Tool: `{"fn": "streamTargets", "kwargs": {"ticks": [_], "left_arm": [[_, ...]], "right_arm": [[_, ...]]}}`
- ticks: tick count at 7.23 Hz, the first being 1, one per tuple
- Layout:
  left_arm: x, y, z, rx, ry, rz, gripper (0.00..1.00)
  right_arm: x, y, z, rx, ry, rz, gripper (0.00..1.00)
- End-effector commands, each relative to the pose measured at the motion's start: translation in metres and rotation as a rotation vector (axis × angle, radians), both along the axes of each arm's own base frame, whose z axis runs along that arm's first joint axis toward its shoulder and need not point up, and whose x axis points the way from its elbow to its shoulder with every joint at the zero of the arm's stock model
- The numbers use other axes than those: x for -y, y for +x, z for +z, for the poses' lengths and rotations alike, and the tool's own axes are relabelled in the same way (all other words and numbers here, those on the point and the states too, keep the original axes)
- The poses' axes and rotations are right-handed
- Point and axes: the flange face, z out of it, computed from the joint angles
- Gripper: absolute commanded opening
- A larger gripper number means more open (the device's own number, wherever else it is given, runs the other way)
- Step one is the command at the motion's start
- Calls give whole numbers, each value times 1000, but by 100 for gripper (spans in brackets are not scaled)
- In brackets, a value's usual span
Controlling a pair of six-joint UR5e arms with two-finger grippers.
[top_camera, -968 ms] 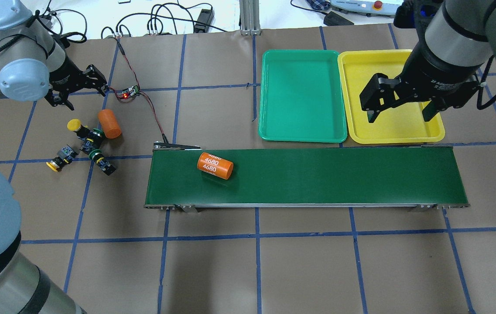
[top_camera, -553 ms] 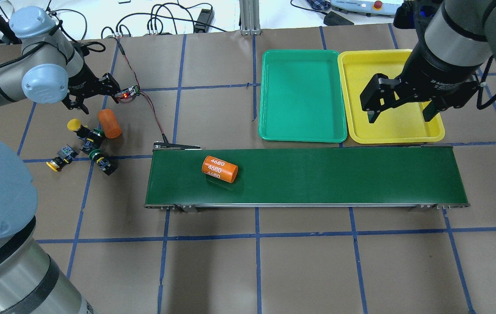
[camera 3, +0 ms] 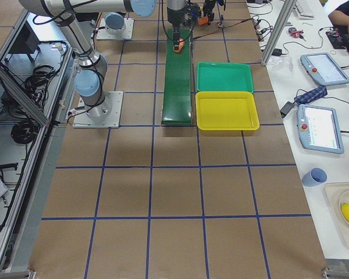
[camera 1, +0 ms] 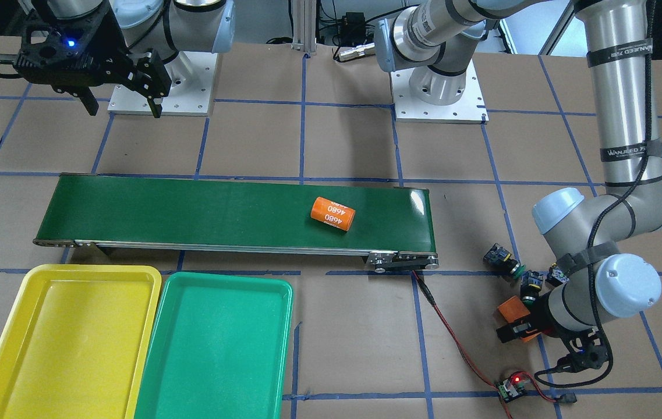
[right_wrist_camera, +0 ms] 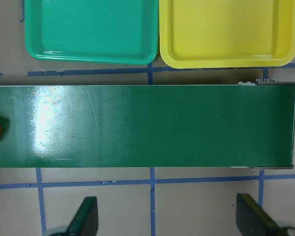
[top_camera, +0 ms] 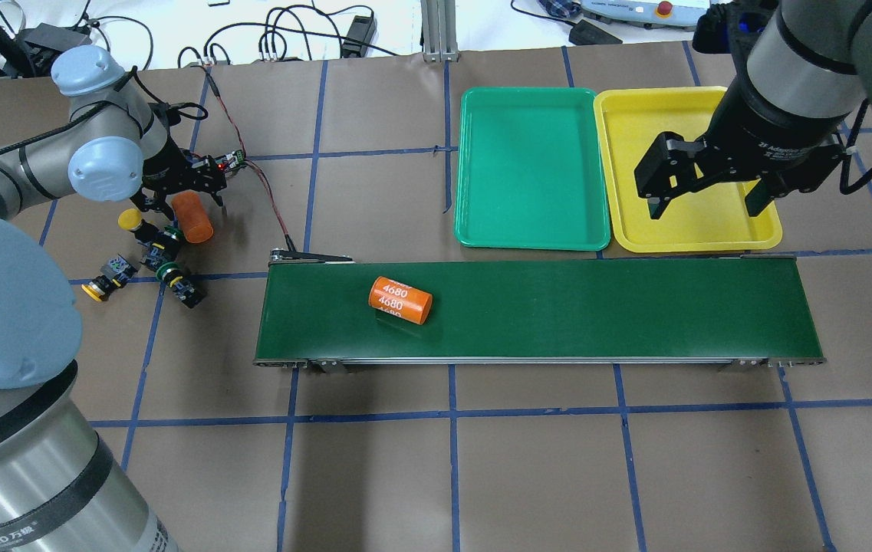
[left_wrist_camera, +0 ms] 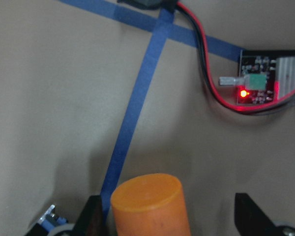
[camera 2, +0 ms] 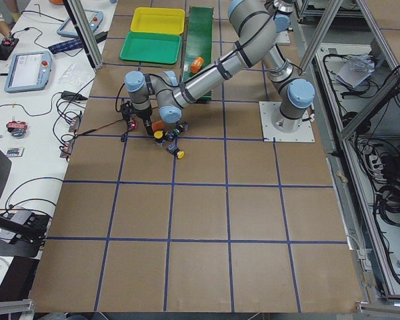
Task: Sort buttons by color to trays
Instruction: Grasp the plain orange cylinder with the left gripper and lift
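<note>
Lower centre of the overhead view: orange cylinder marked 4680 [top_camera: 400, 300] on the dark green belt [top_camera: 597, 307]. At left on the tabletop [top_camera: 443, 460], four buttons [top_camera: 169, 270] clustered. Just above, left tool [top_camera: 180, 201] spread apart astride a plain orange cylinder [top_camera: 192, 217]. Upper right: green tray [top_camera: 474, 238] beside yellow tray [top_camera: 696, 245], right tool [top_camera: 704, 208] gaping over the yellow.
</note>
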Motion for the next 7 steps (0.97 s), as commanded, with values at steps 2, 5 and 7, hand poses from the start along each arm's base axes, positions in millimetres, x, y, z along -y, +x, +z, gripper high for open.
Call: {"fn": "streamTargets", "kwargs": {"ticks": [2,5,7], "left_arm": [[-11,-10,16,-11,15,19,0],[-47,-36,109,-79,67,314,0],[-86,-123,122,-52,124,602,0]], "right_arm": [[0,0,0,1,1,1,100],[0,0,0,1,3,-2,100],[0,1,-1,4,6,-3,100]]}}
